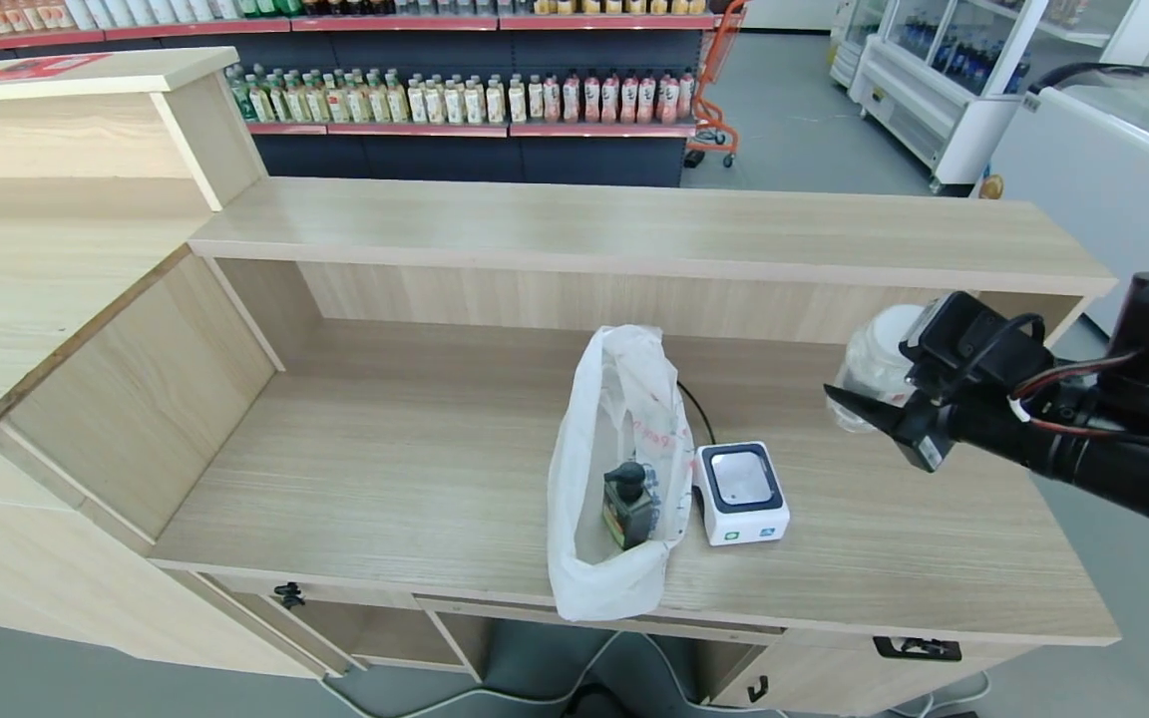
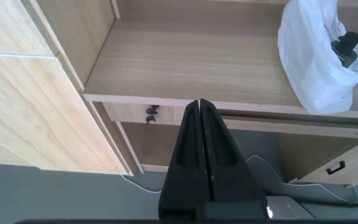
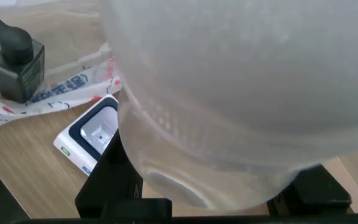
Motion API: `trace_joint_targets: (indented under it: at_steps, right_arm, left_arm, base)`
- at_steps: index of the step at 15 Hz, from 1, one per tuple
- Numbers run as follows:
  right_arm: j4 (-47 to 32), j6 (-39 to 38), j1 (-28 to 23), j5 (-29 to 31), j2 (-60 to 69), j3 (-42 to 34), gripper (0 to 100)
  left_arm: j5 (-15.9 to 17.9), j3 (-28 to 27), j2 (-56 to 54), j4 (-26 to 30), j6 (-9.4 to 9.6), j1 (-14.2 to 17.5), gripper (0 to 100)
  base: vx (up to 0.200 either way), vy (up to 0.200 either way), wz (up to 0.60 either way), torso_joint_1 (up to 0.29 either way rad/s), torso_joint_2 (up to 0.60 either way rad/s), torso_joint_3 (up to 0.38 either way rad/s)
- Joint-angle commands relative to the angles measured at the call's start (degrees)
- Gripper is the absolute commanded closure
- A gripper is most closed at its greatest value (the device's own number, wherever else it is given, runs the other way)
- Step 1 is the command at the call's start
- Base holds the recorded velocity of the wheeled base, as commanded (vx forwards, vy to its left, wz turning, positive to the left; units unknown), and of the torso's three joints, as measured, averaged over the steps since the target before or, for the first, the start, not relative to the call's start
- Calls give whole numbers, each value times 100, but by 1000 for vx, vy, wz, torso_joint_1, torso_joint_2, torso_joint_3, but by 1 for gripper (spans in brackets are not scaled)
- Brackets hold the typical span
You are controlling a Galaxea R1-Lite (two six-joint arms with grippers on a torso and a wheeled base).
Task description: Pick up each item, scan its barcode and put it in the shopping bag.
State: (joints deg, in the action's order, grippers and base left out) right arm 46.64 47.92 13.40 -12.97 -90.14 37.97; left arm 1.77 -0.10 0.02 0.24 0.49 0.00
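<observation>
Gripping a white container (image 1: 872, 361), right claw (image 1: 859, 387) hovers above open counter (image 1: 934, 543).

The scanner (image 1: 742, 491) stood just beside the bag's (image 1: 584, 449) right side, a bottle (image 1: 628, 504) filled part of its mouth, a ledge (image 1: 634, 234) rose behind it, and open counter (image 1: 355, 469) lay to its left.

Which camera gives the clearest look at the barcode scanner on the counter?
The head view: the white box-shaped barcode scanner sits whole beside the white plastic shopping bag. The right wrist view shows it partly hidden behind the translucent white plastic jar in the right claw; the left wrist view catches just its corner.
</observation>
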Motion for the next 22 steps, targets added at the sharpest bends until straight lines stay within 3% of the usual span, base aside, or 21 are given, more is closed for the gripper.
trace_joint_targets:
  at_steps: [1, 3, 10, 15, 22]
  right_arm:
    - [267, 24, -180, -250, -602, 61, 100]
    - [636, 121, -470, -883, -1164, 360, 100]
    - [1022, 156, -505, -1946, -2069, 914, 100]
    - [1559, 314, -575, -2412, -2667, 914, 100]
    - [1629, 692, -610, -2570, -2948, 843, 100]
  left_arm:
    - [-1, 1, -2, 2, -5, 0, 100]
    - [-1, 1, 6, 2, -5, 0, 100]
    - [-1, 1, 6, -7, -5, 0, 100]
    - [-1, 1, 6, 2, -5, 0, 100]
    - [-1, 1, -2, 2, -5, 0, 100]
  base:
    - [0, 0, 0, 0, 0, 0]
    - [0, 0, 0, 0, 0, 0]
    - [0, 0, 0, 0, 0, 0]
    - [0, 0, 0, 0, 0, 0]
    - [0, 0, 0, 0, 0, 0]
